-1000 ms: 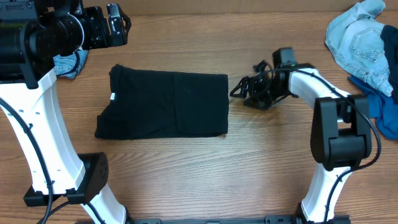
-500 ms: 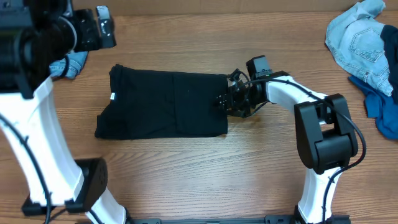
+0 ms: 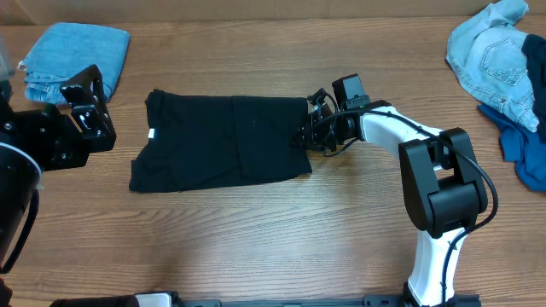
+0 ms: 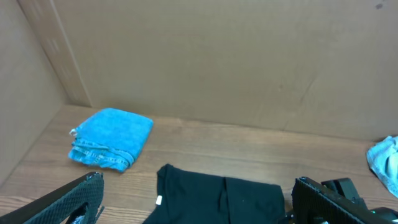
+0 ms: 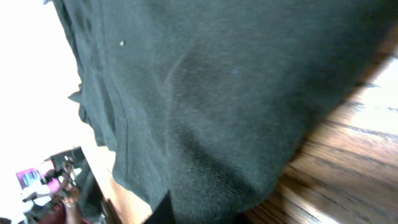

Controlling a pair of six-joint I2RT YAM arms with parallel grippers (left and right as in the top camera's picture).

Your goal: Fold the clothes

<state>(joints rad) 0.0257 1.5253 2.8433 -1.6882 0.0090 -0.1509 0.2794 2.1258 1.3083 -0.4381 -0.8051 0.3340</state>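
- Where the overhead camera looks down, one black T-shirt (image 3: 222,141) lies as a smooth, flat rectangle mid-bench (image 3: 256,239), with a small white tag (image 3: 151,132) at its left edge.
- Two light-blue denim items: a folded denim piece (image 3: 77,55) far left and a crumpled denim piece (image 3: 495,55) far right, beside one royal-blue garment (image 3: 525,145).
- The right gripper (image 3: 305,136) is pressed together, pinching the shirt's right edge; the left gripper (image 3: 94,111) stands spread, left of the shirt.
- Left wrist: two dark fingers (image 4: 68,202) stand wide apart.
- Right wrist: fine-knit black fabric over wood grain.

Wooden table (image 3: 256,230) bears black T-shirt (image 3: 222,141), folded denim (image 3: 77,53), denim heap (image 3: 493,53).
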